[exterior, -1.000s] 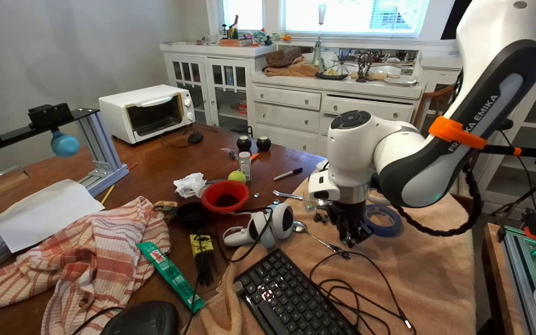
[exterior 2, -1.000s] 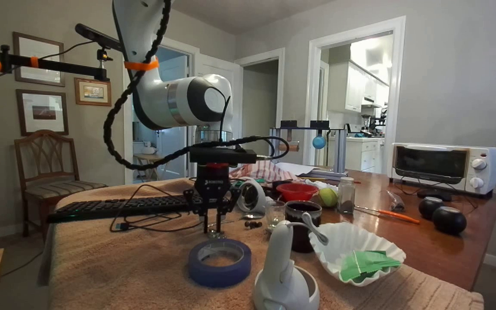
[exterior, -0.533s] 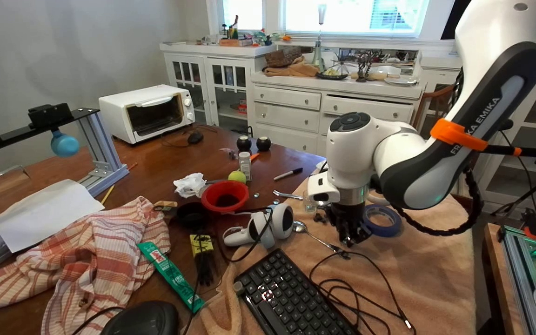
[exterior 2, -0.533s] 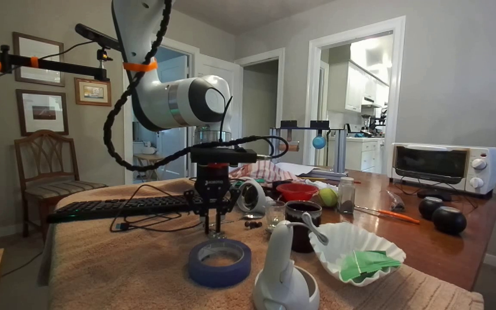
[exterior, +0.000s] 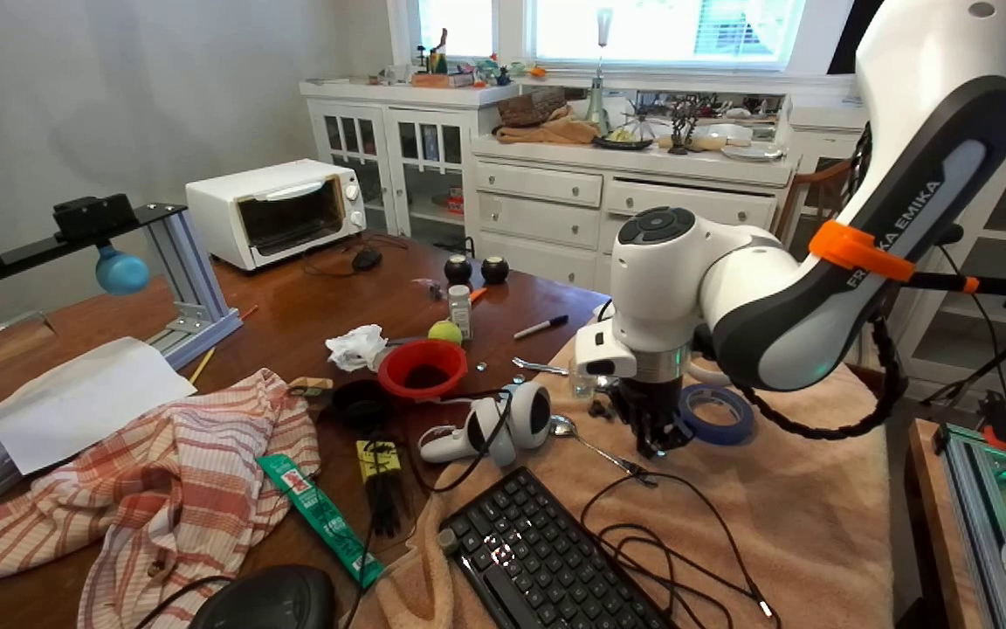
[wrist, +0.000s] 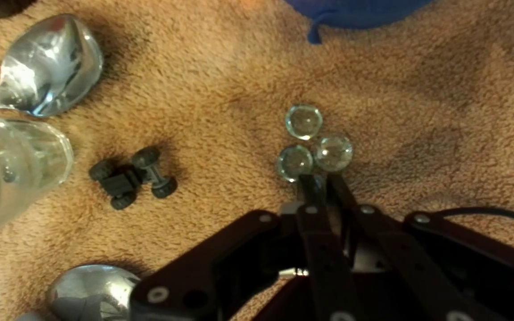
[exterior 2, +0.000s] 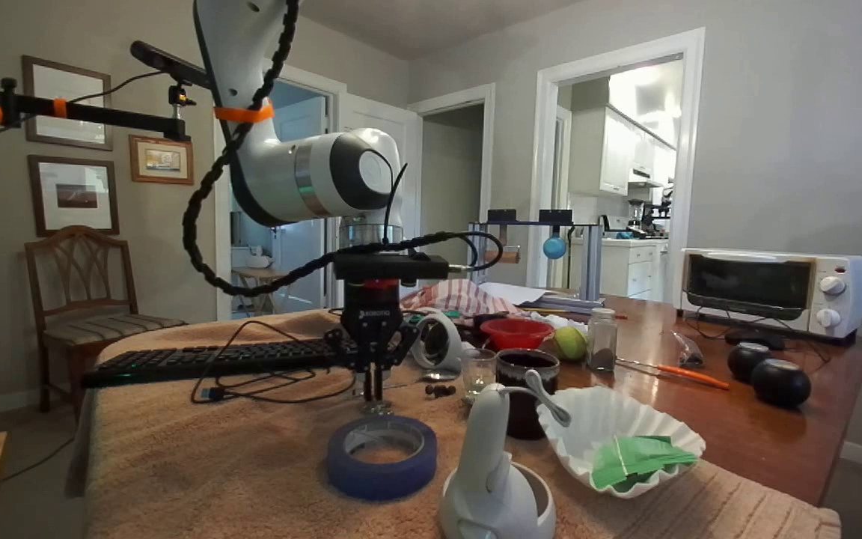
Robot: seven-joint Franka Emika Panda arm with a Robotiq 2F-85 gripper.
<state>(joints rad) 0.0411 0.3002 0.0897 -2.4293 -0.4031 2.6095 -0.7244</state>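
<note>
My gripper [wrist: 321, 179] points straight down over a tan towel [wrist: 221, 133], its tips close to the cloth. The fingers stand nearly together, with a narrow gap. Several clear glass marbles lie clustered at the tips, among them a near marble [wrist: 295, 162] and a far marble [wrist: 304, 121]. Another glassy piece shows partly behind the fingertips; whether it is pinched I cannot tell. In the exterior views the gripper [exterior 2: 373, 400] is beside a roll of blue tape [exterior 2: 382, 471]. A small black wheeled toy [wrist: 118, 183] and a clear glass [wrist: 20, 169] sit off to one side.
Spoons [wrist: 51, 67] lie around the glass. A keyboard [exterior: 547, 550] with loose cables [exterior: 651, 559] is close by. A white controller [exterior 2: 494, 479], a dark mug [exterior 2: 527, 412] and a fluted white bowl [exterior 2: 573, 419] stand past the tape. A red bowl [exterior: 422, 367] sits further off.
The fingers have drawn closer together, narrowing the gap between them. The hand has shifted only slightly; the tape and the other things have stayed in place.
</note>
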